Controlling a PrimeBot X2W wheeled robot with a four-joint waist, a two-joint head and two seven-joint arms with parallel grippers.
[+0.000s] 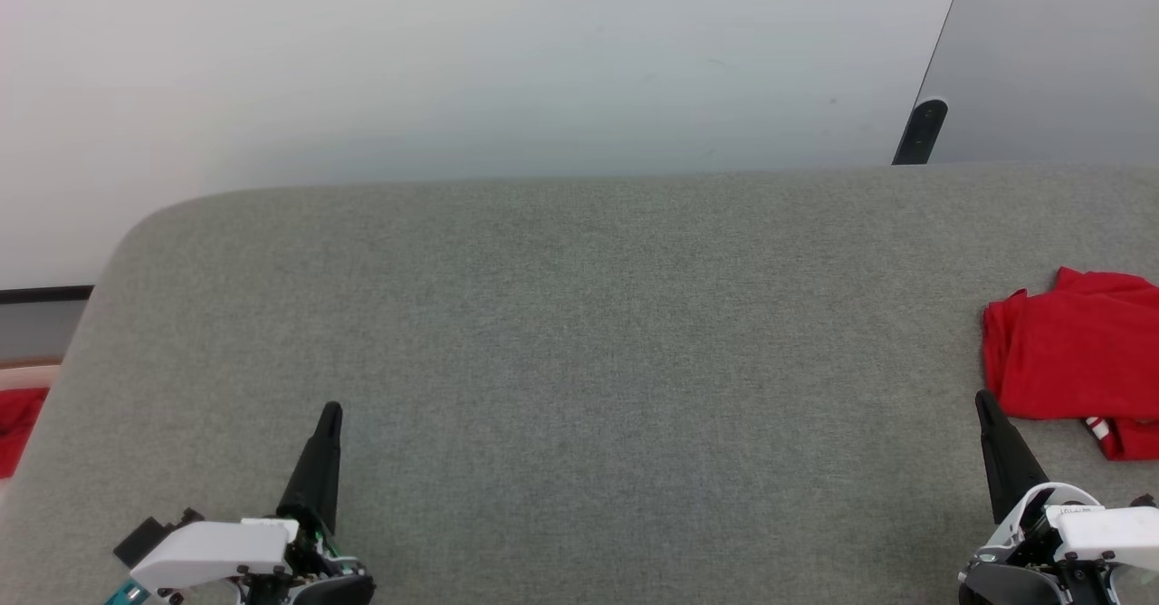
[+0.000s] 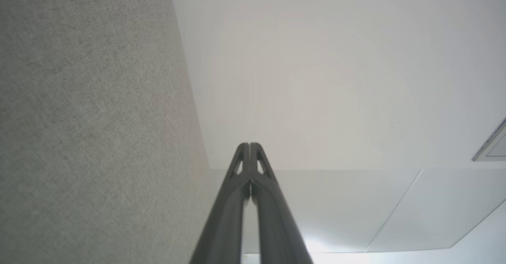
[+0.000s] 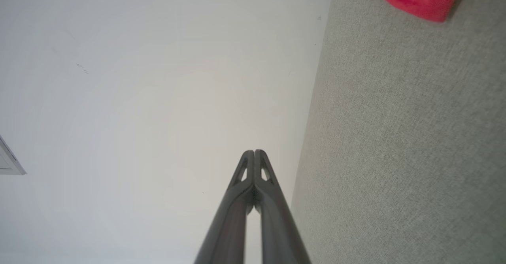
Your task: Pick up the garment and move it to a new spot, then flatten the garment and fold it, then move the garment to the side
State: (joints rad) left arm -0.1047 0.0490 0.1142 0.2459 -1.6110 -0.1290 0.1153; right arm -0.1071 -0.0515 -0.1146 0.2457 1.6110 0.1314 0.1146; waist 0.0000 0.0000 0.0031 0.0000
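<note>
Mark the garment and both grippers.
garment (image 1: pixel 1068 360): head view, middle of the red fabric.
left gripper (image 1: pixel 330 417): head view, closed fingertips.
right gripper (image 1: pixel 984 403): head view, closed fingertips.

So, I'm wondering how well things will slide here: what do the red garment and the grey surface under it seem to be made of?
The garment: likely soft matte cloth, going by its limp folds and creases. The grey surface: probably woven or felt-like upholstery fabric, matte, with a fine speckled weave showing up close.
</note>
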